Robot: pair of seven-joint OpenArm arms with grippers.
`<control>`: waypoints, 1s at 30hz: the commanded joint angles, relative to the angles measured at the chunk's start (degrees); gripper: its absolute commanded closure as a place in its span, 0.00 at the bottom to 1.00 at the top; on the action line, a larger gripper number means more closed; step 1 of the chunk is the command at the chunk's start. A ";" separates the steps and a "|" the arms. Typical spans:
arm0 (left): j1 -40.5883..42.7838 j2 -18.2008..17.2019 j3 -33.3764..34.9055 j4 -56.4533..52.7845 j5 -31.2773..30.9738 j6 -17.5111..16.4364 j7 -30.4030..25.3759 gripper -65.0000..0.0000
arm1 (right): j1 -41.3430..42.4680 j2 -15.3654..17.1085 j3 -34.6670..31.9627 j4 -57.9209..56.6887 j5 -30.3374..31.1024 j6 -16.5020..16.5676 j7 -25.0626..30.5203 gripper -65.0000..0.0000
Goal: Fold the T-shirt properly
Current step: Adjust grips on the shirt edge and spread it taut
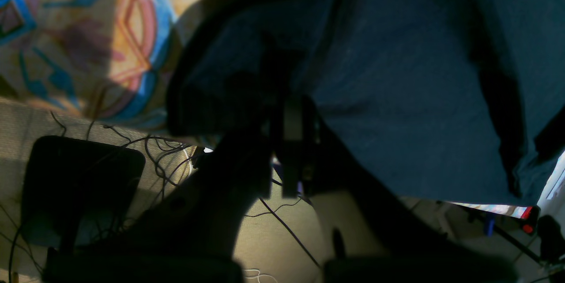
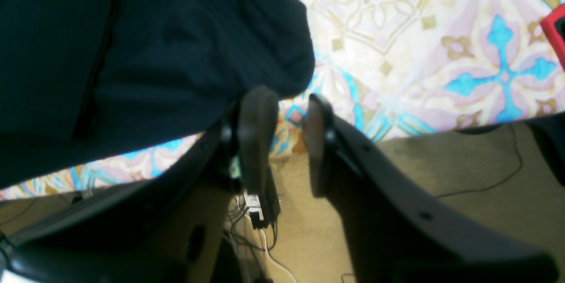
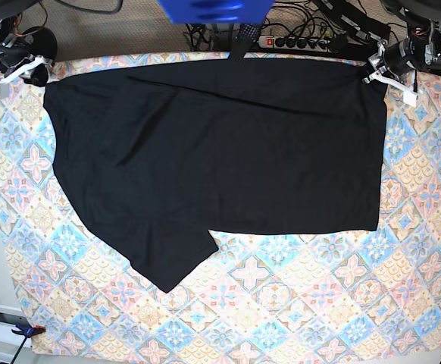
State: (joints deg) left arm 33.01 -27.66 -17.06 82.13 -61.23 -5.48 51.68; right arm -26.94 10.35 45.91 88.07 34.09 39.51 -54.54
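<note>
The right gripper [image 2: 282, 137] has its jaws apart, empty, beside the T-shirt [image 3: 228, 159] corner at the base view's 10 o'clock. The left gripper [image 1: 289, 150], pinched together at 2 o'clock, seems to pin its corner. The shirt lies spread across the patterned cloth [image 3: 296, 303].

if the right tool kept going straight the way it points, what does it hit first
Probably the patterned tablecloth. The right tool stands open and empty; the T-shirt edge lies just beside its line, so a brush with it can't be ruled out.
</note>
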 commanded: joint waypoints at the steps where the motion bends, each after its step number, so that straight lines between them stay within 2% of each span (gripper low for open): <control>1: 0.17 -0.87 -0.30 0.11 2.81 1.56 -1.26 1.00 | 1.31 1.12 -1.03 0.94 1.30 0.49 1.23 0.77; 11: 0.52 -0.96 -0.30 0.11 2.90 1.56 -1.26 1.00 | 7.47 1.39 -10.61 -0.38 0.24 0.49 1.23 0.77; 19: 0.52 -1.04 -0.30 0.11 2.90 1.56 -1.26 1.00 | 10.54 1.12 -11.76 -5.22 -16.11 0.49 1.75 0.77; 30: 0.61 -1.04 -0.30 0.11 2.90 1.56 -1.26 1.00 | 8.96 1.04 -11.58 -11.46 -16.90 0.49 1.84 0.77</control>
State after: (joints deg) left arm 33.10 -27.64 -17.06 82.15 -61.06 -5.63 51.51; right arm -17.47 11.29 34.46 76.86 19.57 40.03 -49.47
